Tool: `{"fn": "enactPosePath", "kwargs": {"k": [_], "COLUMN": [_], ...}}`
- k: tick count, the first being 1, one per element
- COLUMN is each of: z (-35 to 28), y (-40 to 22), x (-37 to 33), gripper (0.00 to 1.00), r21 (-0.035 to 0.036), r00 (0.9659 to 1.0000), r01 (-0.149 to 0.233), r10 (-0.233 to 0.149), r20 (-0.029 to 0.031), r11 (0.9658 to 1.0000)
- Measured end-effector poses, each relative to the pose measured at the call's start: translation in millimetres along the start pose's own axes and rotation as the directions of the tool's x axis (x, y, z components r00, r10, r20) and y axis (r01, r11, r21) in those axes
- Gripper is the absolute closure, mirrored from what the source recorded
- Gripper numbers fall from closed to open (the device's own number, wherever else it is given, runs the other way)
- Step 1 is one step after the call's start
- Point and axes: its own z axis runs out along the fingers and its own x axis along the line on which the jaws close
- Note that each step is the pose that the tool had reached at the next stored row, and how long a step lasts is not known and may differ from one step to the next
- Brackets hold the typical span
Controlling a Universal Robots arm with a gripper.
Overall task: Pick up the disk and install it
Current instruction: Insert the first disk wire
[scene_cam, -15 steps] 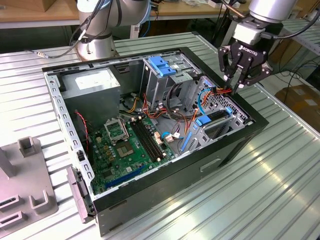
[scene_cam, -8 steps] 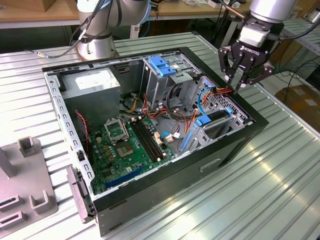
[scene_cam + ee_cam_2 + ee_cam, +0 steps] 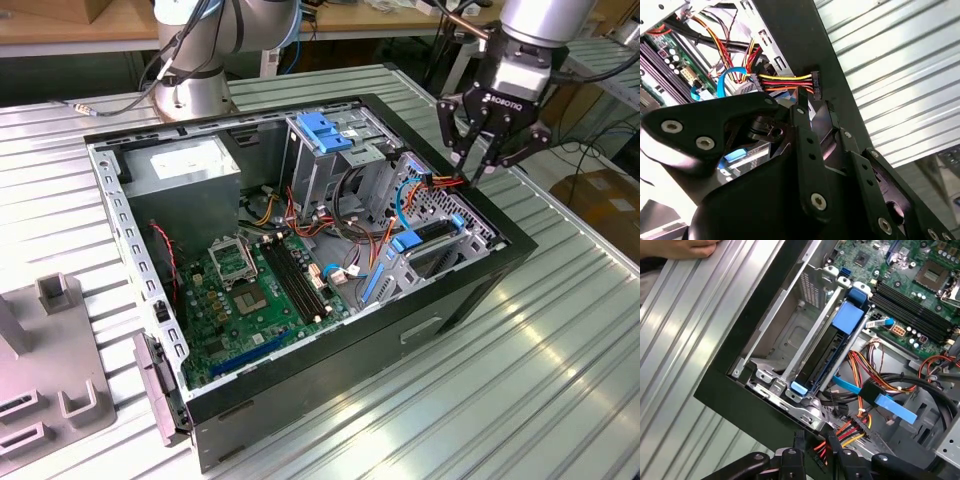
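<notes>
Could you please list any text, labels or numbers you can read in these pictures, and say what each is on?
Gripper: white lettering on its body, a maker's mark, left unquoted.
Power-supply box: white label on top, print too small to read.
Motherboard: printed markings too small to read.
No other text is legible.

Worktop (image 3: 560,360) is ribbed silvery metal, pretty shiny, with bright light glaring off the slats. Behind it there's a long wooden bench (image 3: 80,25) across the back. A cardboard box (image 3: 605,205) sits off at the exterior view's right, below the worktop edge.
</notes>
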Motion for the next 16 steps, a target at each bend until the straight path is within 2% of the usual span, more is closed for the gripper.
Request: {"fn": "enactPosePath", "kwargs": {"k": [4, 6, 8, 10, 11, 12, 14, 15, 16], "z": [0.5, 1.0, 1.7, 2.1, 2.4, 2.6, 2.8, 3.1, 3.2], "y": [-0.7, -0.8, -0.9, -1.0, -1.1, -1.2, -1.2, -1.3, -1.3], "x": [0.4, 0.4, 0.4, 0.4, 0.4, 0.4, 0.4, 0.4, 0.4], "gripper": [0.69, 0.69, 0.69, 0.69, 0.69, 0.69, 0.69, 0.69, 0.69], "r21": [0.0066, 0.0118, 0.0184, 0.0225, 0.0251, 0.0282, 0.0311, 0.0336, 0.0351], "r00": [0.9977, 0.9928, 0.9824, 0.9732, 0.9664, 0.9576, 0.947, 0.9375, 0.9312], "r01": [0.068, 0.12, 0.187, 0.23, 0.257, 0.288, 0.321, 0.348, 0.365], "r10": [-0.068, -0.119, -0.186, -0.23, -0.257, -0.288, -0.321, -0.348, -0.364], "r20": [-0.0023, -0.004, -0.0068, -0.0089, -0.0103, -0.0119, -0.014, -0.0156, -0.0167], "r11": [0.9977, 0.9928, 0.9823, 0.9729, 0.9661, 0.9572, 0.9465, 0.9369, 0.9305]}}
